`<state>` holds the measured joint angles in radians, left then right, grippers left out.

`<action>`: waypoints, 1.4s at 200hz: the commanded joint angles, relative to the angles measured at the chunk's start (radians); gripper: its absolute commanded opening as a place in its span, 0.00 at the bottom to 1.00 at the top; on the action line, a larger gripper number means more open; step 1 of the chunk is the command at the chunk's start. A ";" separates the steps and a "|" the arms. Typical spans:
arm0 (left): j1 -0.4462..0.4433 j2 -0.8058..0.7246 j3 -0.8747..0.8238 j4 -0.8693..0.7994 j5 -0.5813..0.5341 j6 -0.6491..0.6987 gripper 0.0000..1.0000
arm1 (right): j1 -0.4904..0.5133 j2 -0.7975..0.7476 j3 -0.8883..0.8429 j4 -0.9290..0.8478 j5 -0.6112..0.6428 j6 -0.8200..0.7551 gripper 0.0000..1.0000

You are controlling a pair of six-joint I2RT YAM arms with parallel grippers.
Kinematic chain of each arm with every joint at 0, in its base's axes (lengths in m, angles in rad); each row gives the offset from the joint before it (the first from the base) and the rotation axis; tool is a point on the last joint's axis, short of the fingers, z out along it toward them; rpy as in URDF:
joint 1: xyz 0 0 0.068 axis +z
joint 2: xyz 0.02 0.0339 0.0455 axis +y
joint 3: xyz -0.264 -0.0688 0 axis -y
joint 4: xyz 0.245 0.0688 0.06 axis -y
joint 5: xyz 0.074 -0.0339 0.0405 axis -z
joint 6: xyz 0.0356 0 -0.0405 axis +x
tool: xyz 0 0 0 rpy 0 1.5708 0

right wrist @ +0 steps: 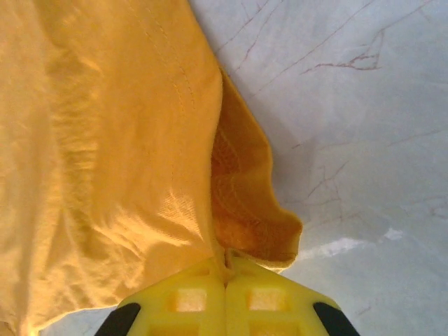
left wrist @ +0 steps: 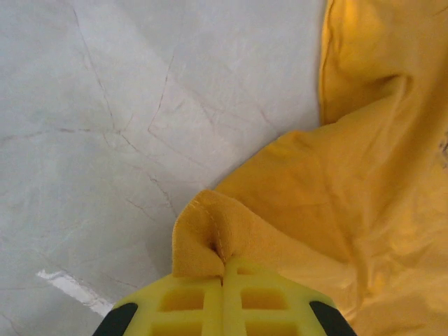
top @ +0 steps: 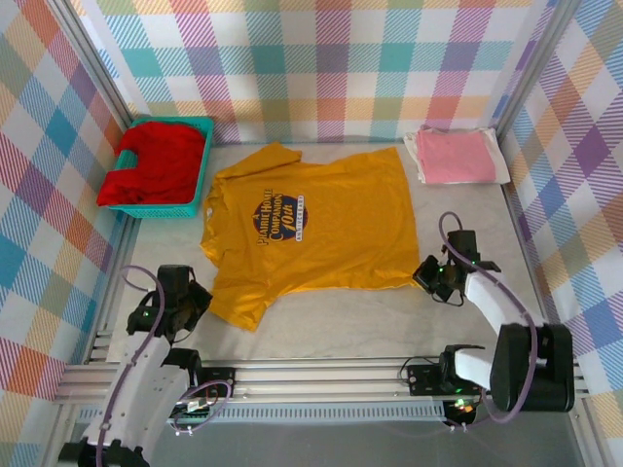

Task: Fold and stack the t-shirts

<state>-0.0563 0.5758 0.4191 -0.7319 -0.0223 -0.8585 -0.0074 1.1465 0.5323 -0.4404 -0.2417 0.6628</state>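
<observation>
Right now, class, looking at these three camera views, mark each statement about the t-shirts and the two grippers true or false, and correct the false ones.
1. The yellow t-shirt lies spread on the table, print up. True.
2. The red t-shirt lies flat on the table. False: it sits bunched in the teal basket at the far left.
3. The left gripper and the right gripper are each shut on the yellow t-shirt's edge. True.
4. The pink t-shirt is stacked on the yellow t-shirt. False: it lies folded on the table at the far right corner, apart from the yellow t-shirt.
</observation>
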 commanded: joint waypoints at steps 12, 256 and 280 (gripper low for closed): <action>0.003 -0.195 0.005 -0.130 -0.099 -0.046 0.00 | -0.003 -0.126 -0.037 -0.101 0.013 0.014 0.00; 0.000 -0.135 0.285 -0.141 0.027 0.068 0.00 | -0.003 -0.294 0.176 -0.355 0.025 -0.081 0.00; 0.001 0.053 0.310 -0.049 0.082 0.139 0.00 | -0.003 -0.229 0.196 -0.307 0.053 -0.109 0.00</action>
<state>-0.0563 0.4801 0.7219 -0.9028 -0.0216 -0.8089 -0.0074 0.8673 0.6975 -0.7967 -0.2169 0.6003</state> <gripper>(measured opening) 0.048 0.043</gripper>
